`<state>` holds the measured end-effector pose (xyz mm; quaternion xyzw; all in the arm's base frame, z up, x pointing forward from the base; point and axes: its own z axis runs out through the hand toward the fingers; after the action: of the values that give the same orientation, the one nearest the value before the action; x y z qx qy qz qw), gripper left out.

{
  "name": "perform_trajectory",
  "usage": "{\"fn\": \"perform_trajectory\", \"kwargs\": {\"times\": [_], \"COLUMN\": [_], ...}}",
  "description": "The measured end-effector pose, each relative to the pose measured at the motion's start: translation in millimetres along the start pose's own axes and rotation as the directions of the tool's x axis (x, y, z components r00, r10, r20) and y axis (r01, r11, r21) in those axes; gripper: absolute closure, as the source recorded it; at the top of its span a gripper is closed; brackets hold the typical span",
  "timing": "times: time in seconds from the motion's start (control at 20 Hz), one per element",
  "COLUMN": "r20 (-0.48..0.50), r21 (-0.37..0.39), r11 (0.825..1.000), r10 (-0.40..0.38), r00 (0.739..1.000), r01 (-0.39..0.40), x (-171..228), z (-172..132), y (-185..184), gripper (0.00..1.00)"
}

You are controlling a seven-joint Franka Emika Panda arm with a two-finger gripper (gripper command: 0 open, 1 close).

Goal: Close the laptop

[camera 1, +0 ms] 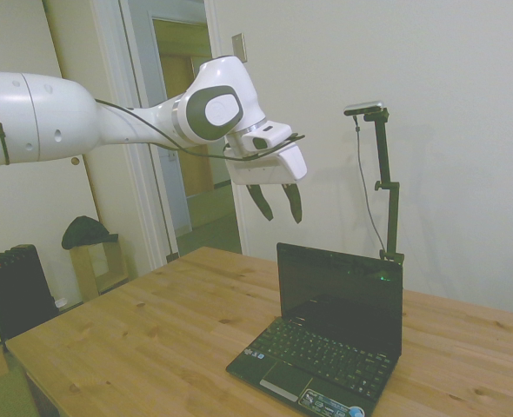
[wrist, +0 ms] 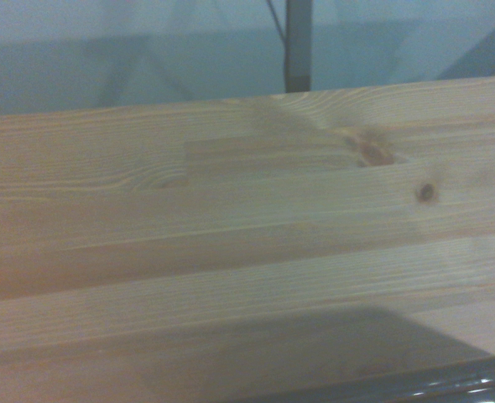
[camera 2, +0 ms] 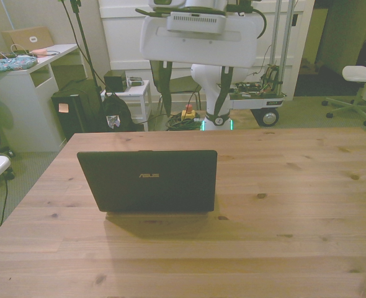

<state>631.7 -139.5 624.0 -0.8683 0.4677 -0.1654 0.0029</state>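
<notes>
— Gripper (camera 1: 276, 201)?
— Up in the air, above and a little behind the top edge of the laptop (camera 1: 328, 332). Fingers (camera 1: 261, 201) dark, pointing down, spread wide apart. Nothing between them, touching nothing. Same in the front view: gripper (camera 2: 192, 92) high over the far edge of the table, one finger (camera 2: 164, 81) on each side of a broad gap, the laptop (camera 2: 149, 180) well below.

— And the laptop itself?
— Open. Standing on the wooden table (camera 1: 143, 334), lid close to upright, screen dark, black keyboard, coloured stickers on the palm rest in the side view. From the front, only the glossy black back of the lid, with a silver logo at its middle. Placed toward the front view's left of the table (camera 2: 294, 205), nearer the far edge than the near one.

— Surface?
— Pale wood planks with knots and clear grain. Wrist view blurred: table (wrist: 247, 243) boards, pale wall and a dark pole beyond them, one knot, and a dark edge low in the corner, too soft to identify.

— Room?
— In the side view, plain light wall, an open doorway (camera 1: 187, 130), a dark radiator (camera 1: 13, 291) low beside it. In the front view, a white desk (camera 2: 31, 93) at the left, a chair (camera 2: 164, 77) behind the table, a white office chair (camera 2: 360, 81) at the far right.
</notes>
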Motion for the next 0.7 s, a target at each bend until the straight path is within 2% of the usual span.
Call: {"fn": "perform_trajectory", "kwargs": {"times": [0.3,0.7], "r20": [-0.006,0.035], "r21": [-0.019,-0.016], "r11": [0.999,1.0], "r10": [0.032,0.013], "r00": [0.999,0.999], "r01": [-0.032,-0.012], "x": [46,69], "z": [15,44], "y": [23,38], "gripper": [0.0,0.0]}}
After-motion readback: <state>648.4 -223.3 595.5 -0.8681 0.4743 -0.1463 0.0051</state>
